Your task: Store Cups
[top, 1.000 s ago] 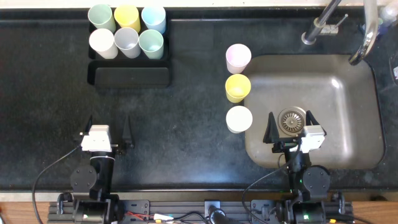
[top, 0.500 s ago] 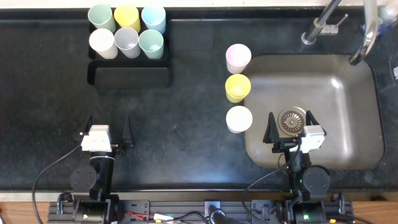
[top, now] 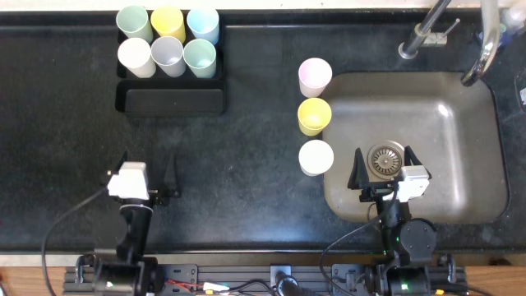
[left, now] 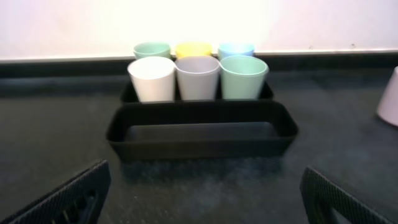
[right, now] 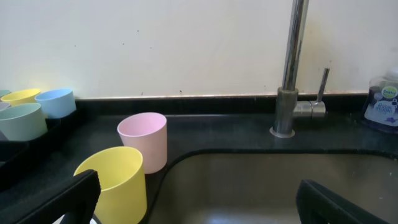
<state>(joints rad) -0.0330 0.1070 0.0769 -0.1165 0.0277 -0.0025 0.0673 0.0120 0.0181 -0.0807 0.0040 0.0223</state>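
Currently 6 cups [top: 168,56] fill the 2 rear rows of the tray [top: 173,102]; its front row is free, presumably for the pink cup [top: 315,76], yellow cup [top: 314,115] and white cup [top: 316,156] lined beside the sink [top: 448,107]. On the left gripper [top: 146,161] and right gripper [top: 384,156], jaws are spread wide, empty

Steel sink [top: 448,115] (faucet [right: 292,62] behind) in black counter [top: 246,181].

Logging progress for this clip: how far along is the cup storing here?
Done: six cups stand in the black tray, in its rear section. In hand: nothing; the left gripper and right gripper are both open and empty. Left: the pink cup, yellow cup and white cup stand on the counter beside the sink; the tray's front compartment has room.
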